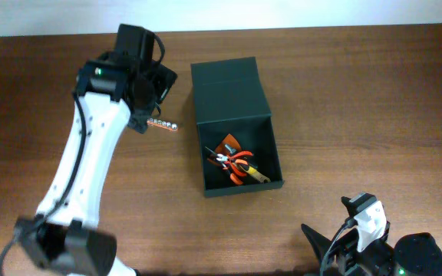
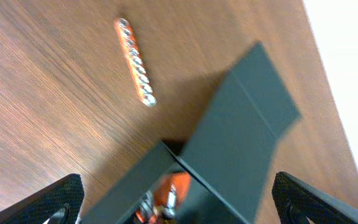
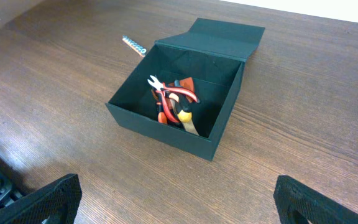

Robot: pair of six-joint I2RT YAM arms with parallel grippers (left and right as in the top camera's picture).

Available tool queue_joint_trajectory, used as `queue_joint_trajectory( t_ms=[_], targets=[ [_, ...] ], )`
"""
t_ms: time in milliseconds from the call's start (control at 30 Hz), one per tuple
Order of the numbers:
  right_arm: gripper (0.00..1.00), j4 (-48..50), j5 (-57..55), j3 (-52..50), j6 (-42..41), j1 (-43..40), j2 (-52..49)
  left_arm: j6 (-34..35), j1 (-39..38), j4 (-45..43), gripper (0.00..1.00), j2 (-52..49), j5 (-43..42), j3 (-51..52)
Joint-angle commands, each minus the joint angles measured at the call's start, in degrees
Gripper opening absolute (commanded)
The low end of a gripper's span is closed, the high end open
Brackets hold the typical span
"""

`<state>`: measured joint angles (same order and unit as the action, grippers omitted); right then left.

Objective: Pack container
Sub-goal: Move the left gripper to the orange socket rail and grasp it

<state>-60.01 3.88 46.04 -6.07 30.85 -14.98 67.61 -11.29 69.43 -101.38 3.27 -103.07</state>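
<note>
brown wooden bench (image 1: 359, 92) is carrying the dark green container (image 1: 244, 188) near its middle, its lid lying open toward the far edge and red-handled pliers (image 1: 236, 162) lying inside, while the left jaws are hovering wide beside an orange bit strip (image 1: 163, 123) and the right jaws are gaping wide near the front edge.

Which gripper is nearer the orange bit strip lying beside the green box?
Left. The left gripper hangs right by the orange bit strip, at the lid end of the container; the right gripper is far off, past its opposite end.
</note>
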Motion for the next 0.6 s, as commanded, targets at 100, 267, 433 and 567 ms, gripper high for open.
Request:
queue_joint_trajectory(
  t_ms=[100,267,433,567],
  targets=[
    [0.99,0.17,-0.72,-0.13,-0.44,0.26,0.44,-4.96,2.25,2.86,0.99,-12.92,-2.08,-7.52],
    [0.99,0.17,-0.72,-0.13,-0.44,0.26,0.44,-4.92,3.63,2.62,0.99,-19.52,-5.6,-8.37],
    [0.99,0.17,-0.72,-0.13,-0.44,0.26,0.44,-4.94,4.85,2.62,0.99,-24.48,-8.02,-8.37],
    [0.99,0.17,-0.72,-0.13,-0.44,0.26,0.44,-4.9,5.14,2.58,0.99,-27.26,-8.46,-8.37]
  ],
)
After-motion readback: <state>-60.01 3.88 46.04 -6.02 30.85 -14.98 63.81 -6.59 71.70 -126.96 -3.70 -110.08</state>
